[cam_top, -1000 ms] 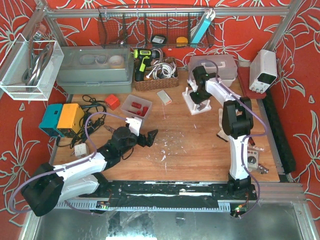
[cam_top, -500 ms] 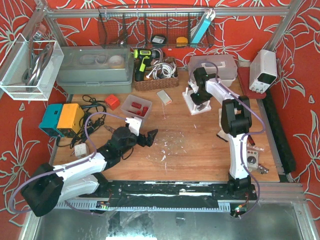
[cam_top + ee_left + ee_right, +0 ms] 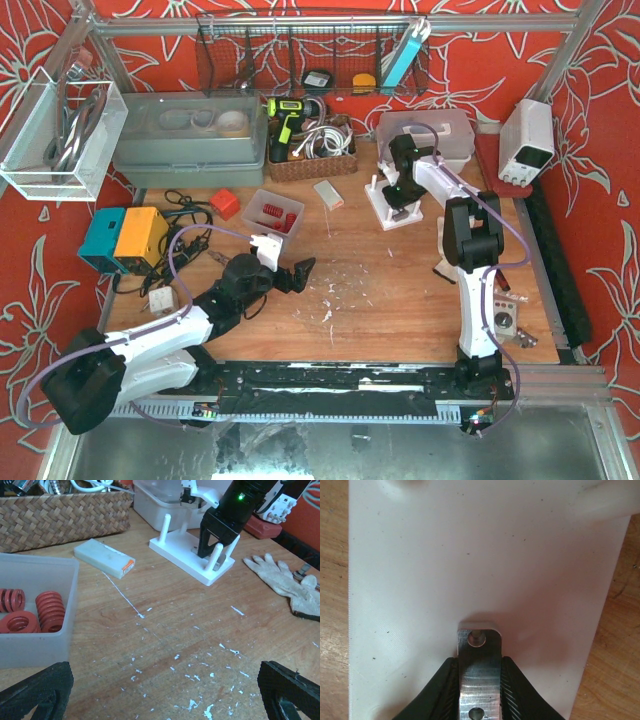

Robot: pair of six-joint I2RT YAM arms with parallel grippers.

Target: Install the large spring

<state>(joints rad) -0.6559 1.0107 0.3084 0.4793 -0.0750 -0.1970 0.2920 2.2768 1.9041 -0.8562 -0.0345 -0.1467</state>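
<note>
Over the last sec the right gripper (image 3: 398,196) has shifted only slightly over the white peg fixture (image 3: 384,214), which sits by the far edge, right of ctr. Its fingers are clamped on a thin metal strip (image 3: 479,652) w/ two holes, tip pressed down on the fixture's flat plate, close beside a peg. No spring in that grip. The left gripper (image 3: 162,695) has barely moved: jaws spread wide, nothing btwn them, well above the wood left of ctr, just on the near side of the clear bin (image 3: 35,647). The red springs (image 3: 50,611) lie in that bin, untouched, well apart from the fixture. Judgement: the small change is all holding/prep work at the fixture, so the install proper hasn't begun. The left side prob. has to reach into the bin for the bigger coil next, though which one counts as large is hard to call from here.
</note>
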